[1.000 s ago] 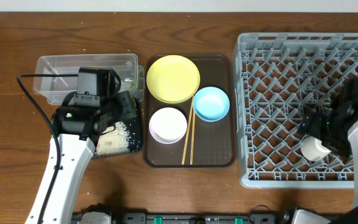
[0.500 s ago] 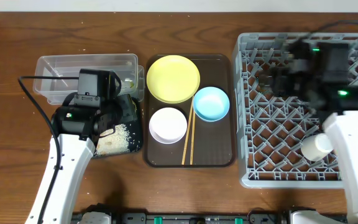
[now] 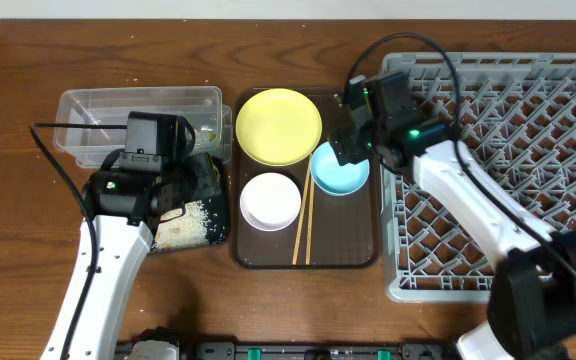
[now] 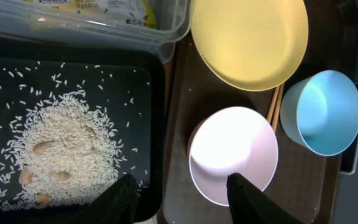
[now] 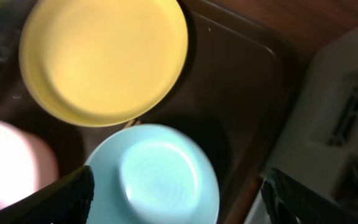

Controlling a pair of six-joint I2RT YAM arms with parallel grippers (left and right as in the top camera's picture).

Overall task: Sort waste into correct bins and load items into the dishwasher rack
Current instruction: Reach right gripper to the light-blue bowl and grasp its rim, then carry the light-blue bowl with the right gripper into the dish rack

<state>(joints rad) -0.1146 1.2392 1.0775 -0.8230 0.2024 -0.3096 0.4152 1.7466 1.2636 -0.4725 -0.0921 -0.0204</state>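
Note:
On the brown serving tray [image 3: 353,250] lie the yellow plate [image 3: 279,126], light blue bowl [image 3: 339,170], white bowl [image 3: 270,200] and chopsticks [image 3: 303,225]. My right gripper [image 5: 185,199] is open and empty just above the blue bowl [image 5: 157,174], next to the plate [image 5: 101,59]. My left gripper [image 4: 182,199] is open and empty, straddling the edge between the black tray [image 4: 148,81] and the white bowl [image 4: 232,152]. Rice [image 4: 61,149] is piled in the black tray. The green-yellow wrapper [image 4: 104,6] lies in the clear tub [image 3: 98,110]. The cup and tissue are out of sight.
The grey dishwasher rack [image 3: 528,120] fills the right side, and my right arm reaches across its left part. The clear tub and black tray [image 3: 208,225] sit left of the serving tray. Bare wooden table lies at the front left.
My right arm left the white cup in the rack's front right and swung left across the rack to above the blue bowl. My left arm has not moved.

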